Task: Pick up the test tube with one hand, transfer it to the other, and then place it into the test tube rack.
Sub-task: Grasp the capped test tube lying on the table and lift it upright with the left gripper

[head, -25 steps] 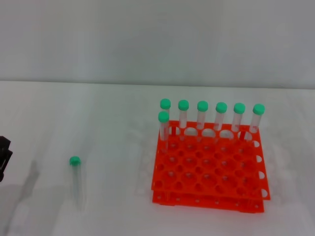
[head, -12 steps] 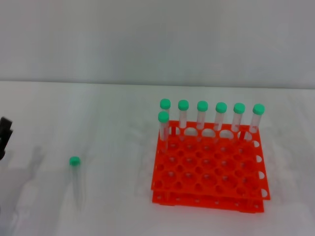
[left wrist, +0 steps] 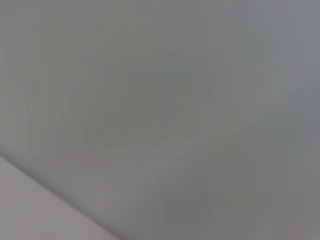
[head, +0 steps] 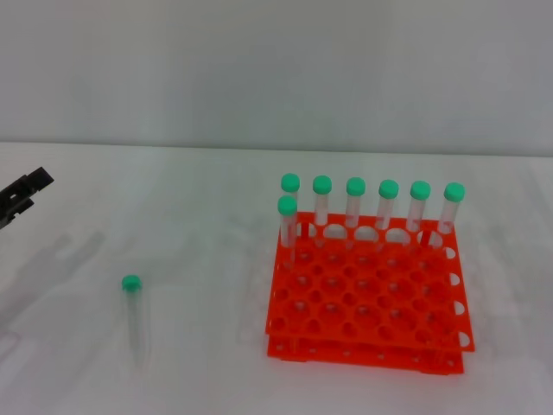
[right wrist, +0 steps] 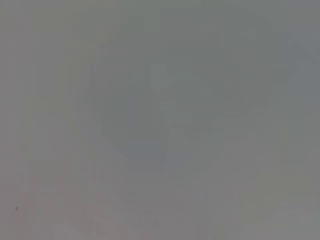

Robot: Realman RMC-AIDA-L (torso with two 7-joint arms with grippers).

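Note:
A clear test tube (head: 136, 320) with a green cap lies on the white table at the front left, cap pointing away from me. The orange-red test tube rack (head: 367, 298) stands to the right of the middle. It holds several upright green-capped tubes (head: 355, 203) along its back row and one in the second row at the left. My left gripper (head: 33, 192) shows at the left edge, open and empty, well to the left of and beyond the lying tube. My right gripper is out of view. Both wrist views show plain grey, the left one also a slanting edge at its lower left.
The white table (head: 199, 251) runs back to a grey wall (head: 276, 69). The left gripper's shadow (head: 60, 259) falls on the table left of the lying tube.
My left gripper has risen along the left edge and reached farther into view, its two fingers now showing. The tube and the rack have not moved.

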